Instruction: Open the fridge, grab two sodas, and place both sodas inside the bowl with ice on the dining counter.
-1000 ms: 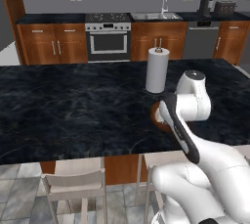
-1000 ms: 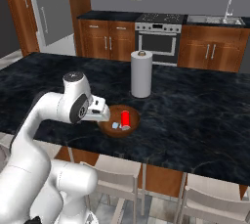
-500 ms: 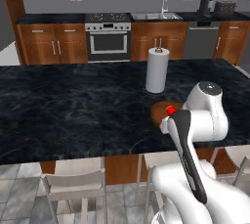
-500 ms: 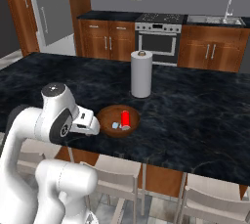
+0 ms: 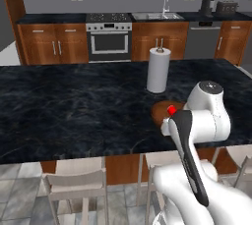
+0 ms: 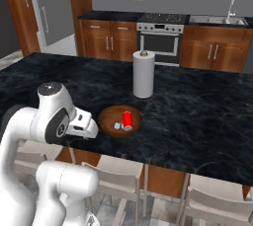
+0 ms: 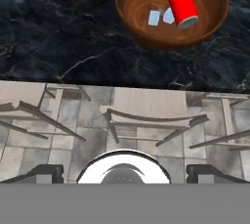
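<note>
Risk first: the table (image 6: 197, 101) is a long black marble-look slab with white veins, hard and slick, and the arm is folded tight against its near edge. A wide swing from here would likely clip that edge or the stools (image 5: 78, 182) below it. Only one soda (image 6: 128, 120) lies in the bowl (image 6: 106, 116), so the job looks half done and needs another fridge trip. The paper towel roll (image 6: 143, 74), a tall white cylinder, stands near the bowl and looks easy to tip. The bowl is shallow, round, wood-grained; a second can dropped in could roll out or knock the smooth red can against the ice (image 7: 161, 17). The end effector (image 6: 90, 127) is spread wide, holding nothing, just beside the bowl.
</note>
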Motion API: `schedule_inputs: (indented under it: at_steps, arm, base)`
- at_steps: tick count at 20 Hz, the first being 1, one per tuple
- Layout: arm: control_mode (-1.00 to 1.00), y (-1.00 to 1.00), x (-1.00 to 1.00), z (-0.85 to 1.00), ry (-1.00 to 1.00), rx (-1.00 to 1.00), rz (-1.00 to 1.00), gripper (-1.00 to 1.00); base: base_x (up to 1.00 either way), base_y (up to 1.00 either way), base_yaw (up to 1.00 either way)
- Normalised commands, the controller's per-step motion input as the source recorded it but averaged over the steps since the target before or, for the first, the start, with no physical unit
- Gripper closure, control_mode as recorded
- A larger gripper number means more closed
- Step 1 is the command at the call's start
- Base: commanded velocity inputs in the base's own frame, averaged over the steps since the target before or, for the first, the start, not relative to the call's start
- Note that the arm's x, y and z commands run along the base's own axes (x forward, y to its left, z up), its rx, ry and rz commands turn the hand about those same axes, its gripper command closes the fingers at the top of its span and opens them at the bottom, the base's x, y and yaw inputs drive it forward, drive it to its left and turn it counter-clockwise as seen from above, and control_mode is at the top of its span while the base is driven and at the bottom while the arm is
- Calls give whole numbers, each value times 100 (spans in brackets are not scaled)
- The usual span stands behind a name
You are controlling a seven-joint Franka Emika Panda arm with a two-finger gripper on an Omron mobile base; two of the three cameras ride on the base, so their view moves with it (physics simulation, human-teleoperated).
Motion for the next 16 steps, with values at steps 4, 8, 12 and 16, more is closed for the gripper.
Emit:
schedule_inputs:
  at_steps: [4, 8, 12, 16]
  arm:
    - [100, 0, 0, 0, 0, 0, 0, -100]
    - [100, 0, 0, 0, 0, 0, 0, -100]
    - [100, 0, 0, 0, 0, 0, 0, -100]
    - [100, 0, 0, 0, 0, 0, 0, -100]
  base:
    - [-72, 69, -1]
    - [-61, 99, -6]
    - [-34, 100, -10]
    - [-6, 100, -11]
